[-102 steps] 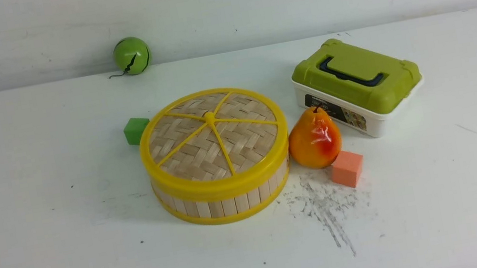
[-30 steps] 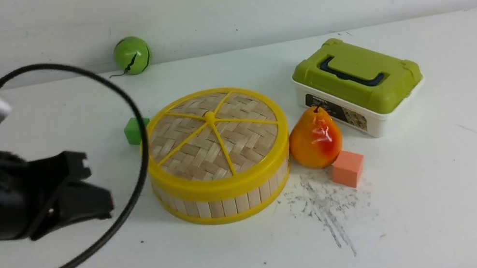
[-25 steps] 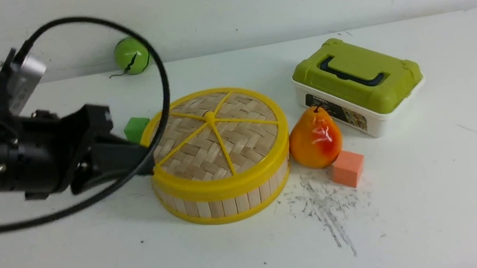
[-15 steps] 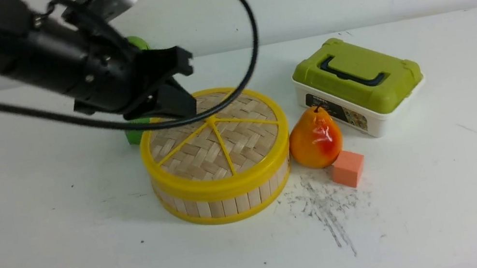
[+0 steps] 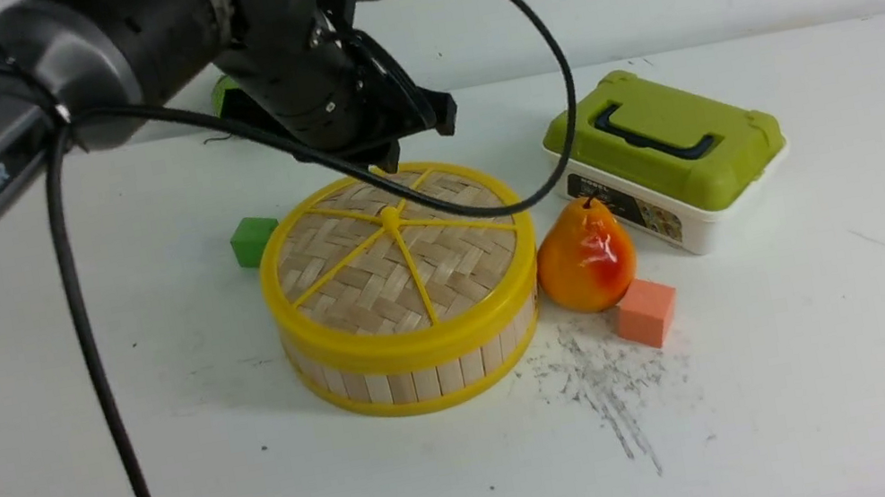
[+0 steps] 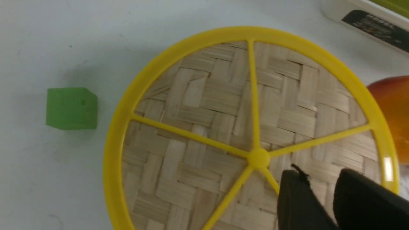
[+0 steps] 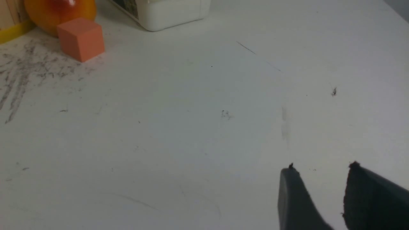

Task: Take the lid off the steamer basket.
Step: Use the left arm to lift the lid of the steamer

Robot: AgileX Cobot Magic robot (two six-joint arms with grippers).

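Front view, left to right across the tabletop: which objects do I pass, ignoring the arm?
Small green cube → round bamboo-slat steamer basket with yellow rims, woven bamboo lid on it → orange-red pear → white rectangular box with olive-green lid. Salmon cube omitted: it overlaps pear and box.

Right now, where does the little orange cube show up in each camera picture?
Front view: the orange cube sits just right of the pear, nearer the camera.
Left wrist view: not in it; only the pear's edge shows.
Right wrist view: the cube lies beside the pear, next to grey scuffs.
Shared landmark: the pear.
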